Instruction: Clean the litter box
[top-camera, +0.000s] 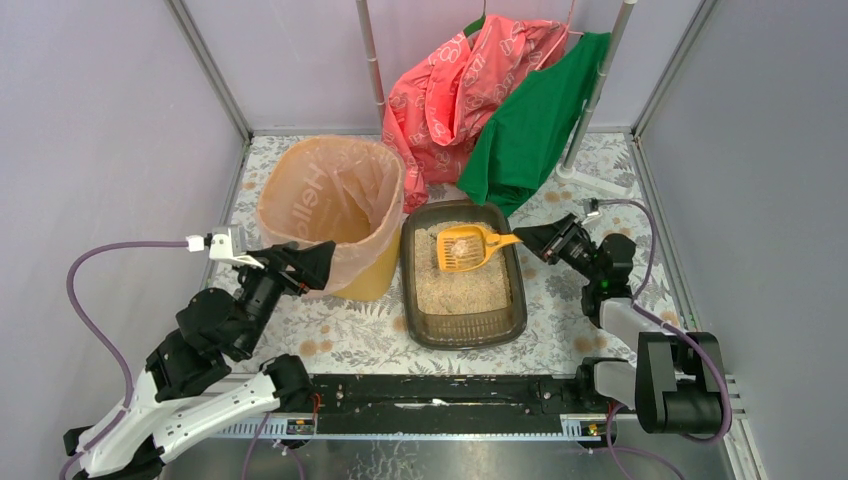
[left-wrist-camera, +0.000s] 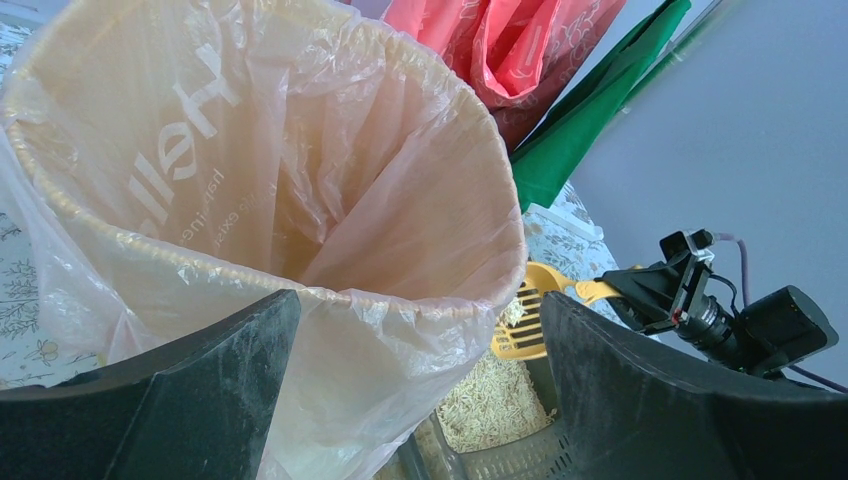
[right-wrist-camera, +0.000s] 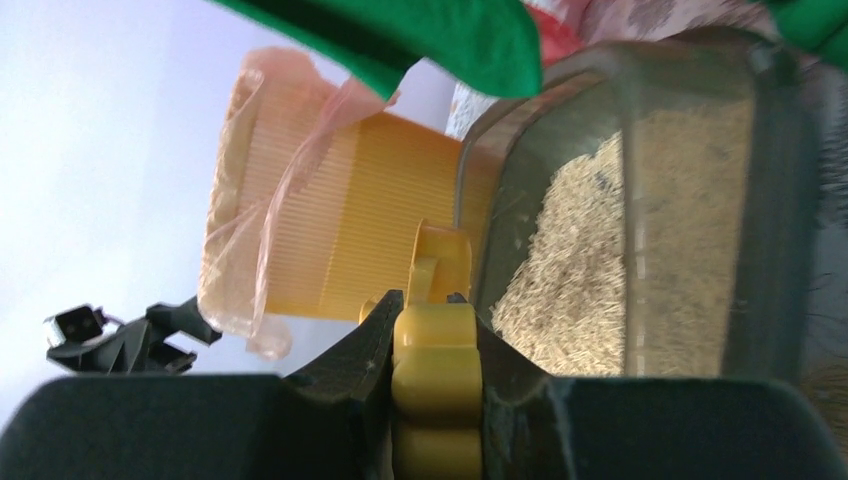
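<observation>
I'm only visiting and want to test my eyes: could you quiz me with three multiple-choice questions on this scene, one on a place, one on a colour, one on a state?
1. Where is the scoop?
A) over the litter box
B) on a shelf
C) on the floor

2. What colour is the scoop?
A) blue
B) yellow
C) white

3. The right pincer is:
A) open and empty
B) shut on the scoop's handle
C) out of view

1 A: the top view shows it held above the granules.
2 B: it is yellow in every view.
3 B: the right wrist view shows the handle clamped between the fingers.
</observation>
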